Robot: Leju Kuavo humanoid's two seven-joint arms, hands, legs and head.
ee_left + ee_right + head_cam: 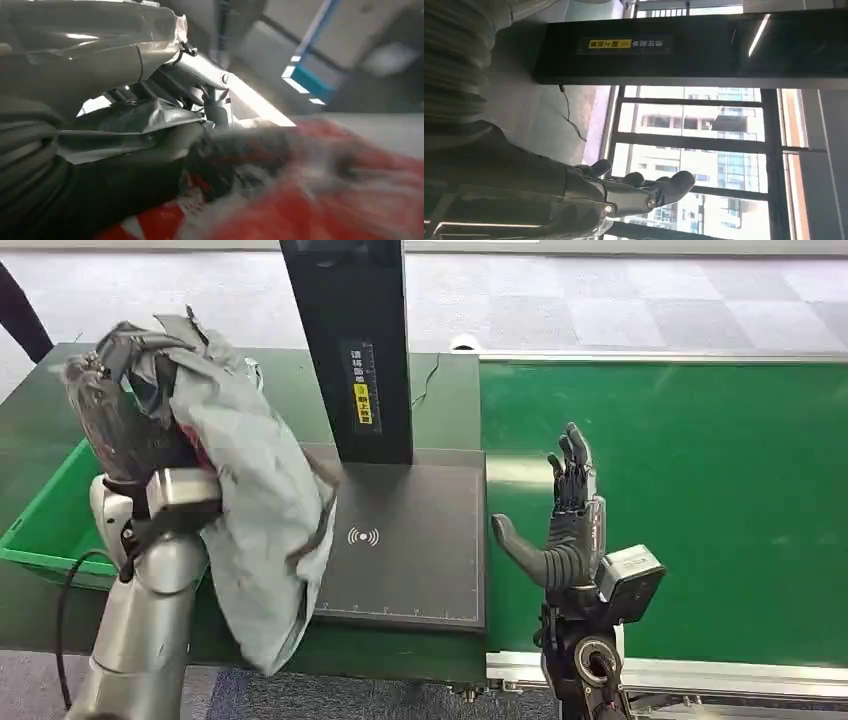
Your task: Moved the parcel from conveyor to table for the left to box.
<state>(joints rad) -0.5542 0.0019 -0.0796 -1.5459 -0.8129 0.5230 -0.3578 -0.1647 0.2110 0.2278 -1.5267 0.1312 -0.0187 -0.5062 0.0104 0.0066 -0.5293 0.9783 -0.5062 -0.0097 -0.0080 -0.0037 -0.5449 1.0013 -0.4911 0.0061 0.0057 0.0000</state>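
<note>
Left hand [125, 420] grips the grey parcel [255, 505] at the frame's left, raised above the green box [50, 510], while right hand [565, 530] stands open, empty, over the conveyor [720, 490].

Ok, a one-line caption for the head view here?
Left hand holds a grey parcel up above the green bin; right hand open over the conveyor.

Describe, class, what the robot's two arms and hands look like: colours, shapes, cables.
The left arm is a smooth silver tube with a black cable looping beside it. The right hand has dark, slim jointed fingers, a thick grey thumb and a boxy silver-and-black wrist block. The left hand looks dark, largely hidden by grey plastic.
</note>
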